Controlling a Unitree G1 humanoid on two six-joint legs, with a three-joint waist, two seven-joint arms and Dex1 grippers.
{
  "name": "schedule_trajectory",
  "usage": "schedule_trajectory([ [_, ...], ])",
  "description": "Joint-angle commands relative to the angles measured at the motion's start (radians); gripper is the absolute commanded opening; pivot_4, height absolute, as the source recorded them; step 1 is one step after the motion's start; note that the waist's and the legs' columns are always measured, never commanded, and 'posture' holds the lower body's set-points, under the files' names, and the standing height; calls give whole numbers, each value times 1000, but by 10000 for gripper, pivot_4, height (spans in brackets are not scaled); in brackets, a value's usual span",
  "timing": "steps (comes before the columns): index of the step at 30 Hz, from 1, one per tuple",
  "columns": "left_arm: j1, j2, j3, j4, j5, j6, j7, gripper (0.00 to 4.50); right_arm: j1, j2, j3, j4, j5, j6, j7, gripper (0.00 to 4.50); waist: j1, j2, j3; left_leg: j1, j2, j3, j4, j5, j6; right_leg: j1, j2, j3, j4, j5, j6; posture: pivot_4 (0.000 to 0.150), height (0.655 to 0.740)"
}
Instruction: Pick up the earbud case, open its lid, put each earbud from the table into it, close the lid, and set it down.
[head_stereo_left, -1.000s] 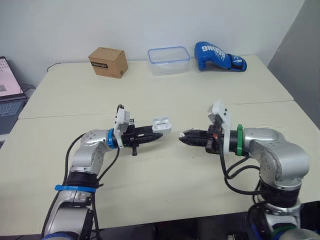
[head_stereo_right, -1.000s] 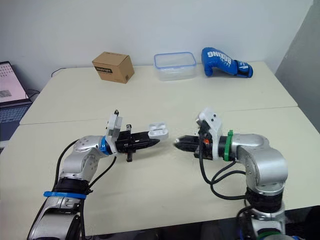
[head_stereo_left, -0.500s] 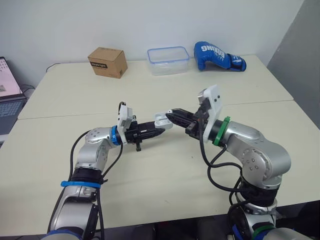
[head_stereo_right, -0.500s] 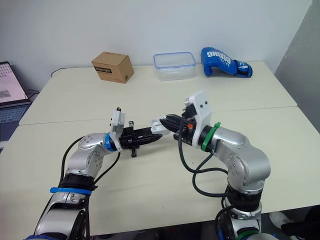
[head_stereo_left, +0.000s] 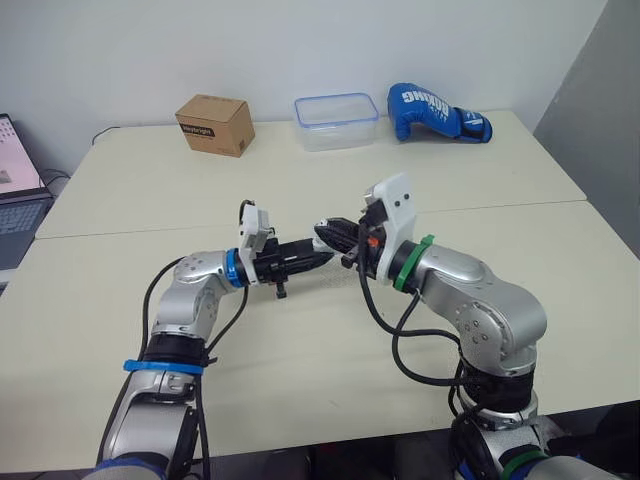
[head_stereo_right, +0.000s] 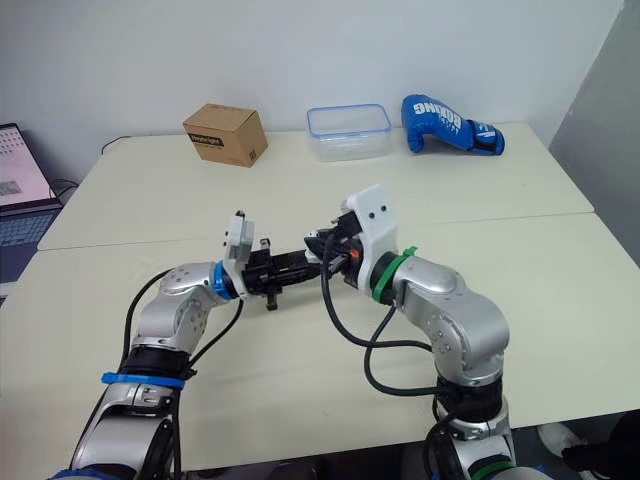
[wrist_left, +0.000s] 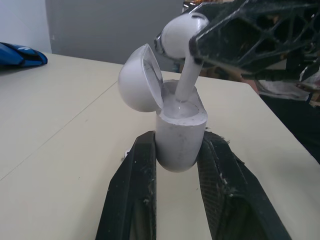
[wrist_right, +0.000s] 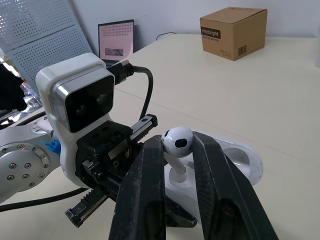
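Centre of the head views, above the table (head_stereo_left: 300, 370): both grippers are meeting tip to tip.

- The left gripper (head_stereo_left: 305, 258) is clamping the earbud case (wrist_left: 180, 132) by its sides, fingers closed on the shell. The case is standing upright between them with its lid (wrist_left: 142, 77) hinged open and back.
- The right gripper (head_stereo_left: 335, 235) is pinching the earbud (wrist_left: 182, 35) by its round head. The stem is pointing down and reaching into the mouth of the case at a slant.
- Whether another earbud is already sitting inside cannot be told.

Judged risks from this pose:

1. The stem is entering tilted. If pressed down like this, it is likely to catch on the rim of the well rather than seat.
2. The case is rounded and smooth. Any sideways push from the right arm could be twisting it in the left fingers, or squeezing it out altogether.
3. Letting go before the stem is properly in the well would probably be tipping the earbud over the edge and onto the table.
4. The right fingers are working just beside the open lid. A brush against it could be swinging it shut on the earbud's head.
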Motion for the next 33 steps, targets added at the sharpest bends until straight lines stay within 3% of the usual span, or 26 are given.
schedule_trajectory([
  [1,-22,-3,20,-58,-31,19,14,8063,-15,-2,7,-7,30,-26,-20,4064,0,0,0,0,0,0,0,0,0,0,0,0,0,0,0,1500,7307],
  [19,-9,-75,66,-180,-44,14,206,8063,-30,-25,42,-32,64,60,-133,4064,-1,0,0,0,0,0,0,0,0,0,0,0,0,0,0,1500,7307],
  [28,-4,-84,61,-194,-51,-3,204,8063,-33,-35,55,-37,62,86,-168,4064,-1,0,0,0,0,0,0,0,0,0,0,0,0,0,0,1500,7307],
  [33,-3,-81,57,-199,-56,4,198,8063,-37,-54,69,-41,43,51,-183,20640,-1,0,0,0,0,1,0,0,0,0,0,0,0,0,0,1500,7307],
])
